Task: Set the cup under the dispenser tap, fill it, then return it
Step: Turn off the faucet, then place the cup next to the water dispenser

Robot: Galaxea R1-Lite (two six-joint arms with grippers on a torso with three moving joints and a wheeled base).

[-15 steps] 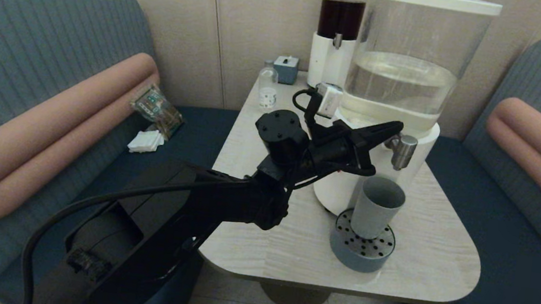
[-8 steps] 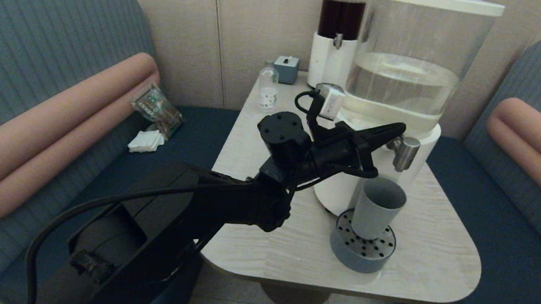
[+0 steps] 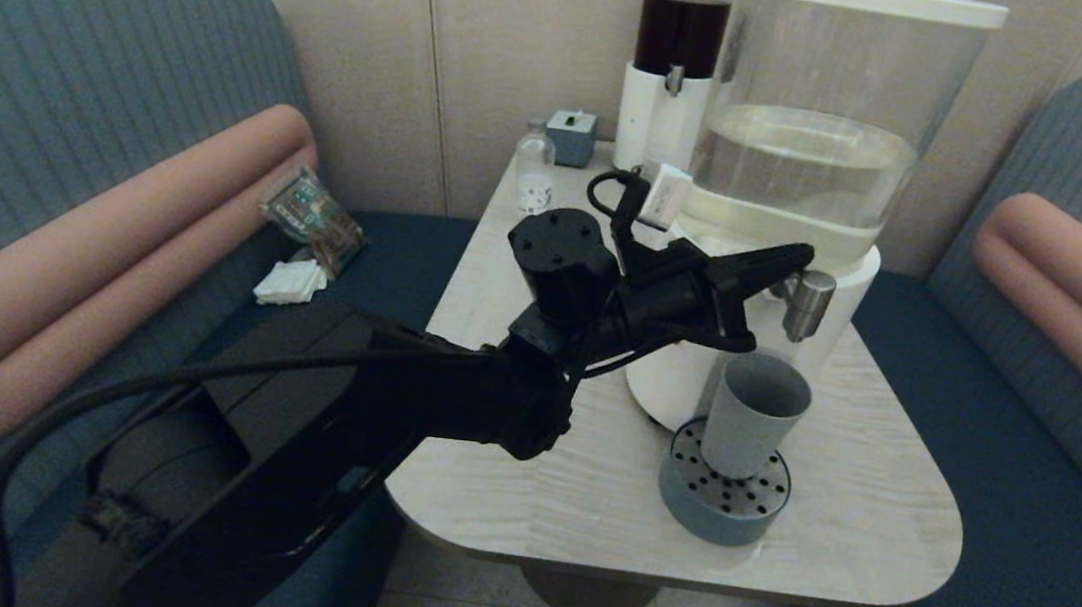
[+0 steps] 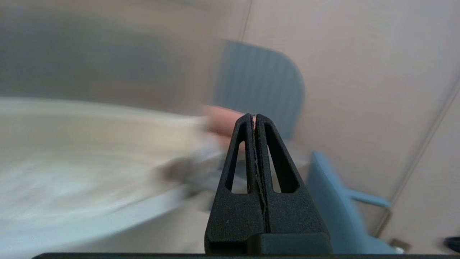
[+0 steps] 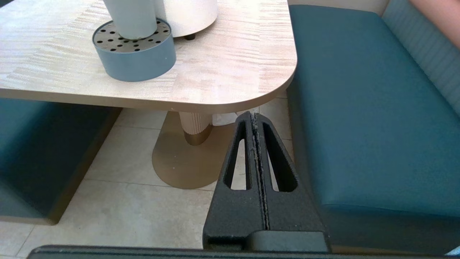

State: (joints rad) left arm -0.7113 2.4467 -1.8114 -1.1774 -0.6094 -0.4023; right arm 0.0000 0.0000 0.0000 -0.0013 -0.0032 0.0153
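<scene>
Pressing the tap (image 3: 808, 301) is the step in hand, by my read: the cup (image 3: 756, 399) already stands upright on the perforated tray (image 3: 719, 508), just below the spout & slightly nearer the robot than the dispenser base (image 3: 695, 370), so placement looks done and filling is what's left. Left tool (image 3: 774, 265) is up at tap height, tips right beside the tap's near side; can't tell from the head view whether they touch it. Its fingers are pressed fully together w/ nothing between them, which the left wrist view confirms (image 4: 254, 120). Closed suits this: a stiff point for pushing a lever or button. To do it well: approx. line the tips on the tap's actuating part, not the spout barrel; push slowly, in one direction, so the dispenser doesn't slide on the counter (image 3: 842, 496). Keep the arm's lower links above the cup rim, since the wrist hangs close over the cup's robot-side edge and a dip could tip it. Watch the level; cup mouth shows no liquid visible yet. Release before it nears the rim, as it must then be carried back. Right tool (image 5: 254, 118) is parked low off the counter's edge, near the bench seat, also clamped shut & empty. No flow can be made out under the spout.
</scene>
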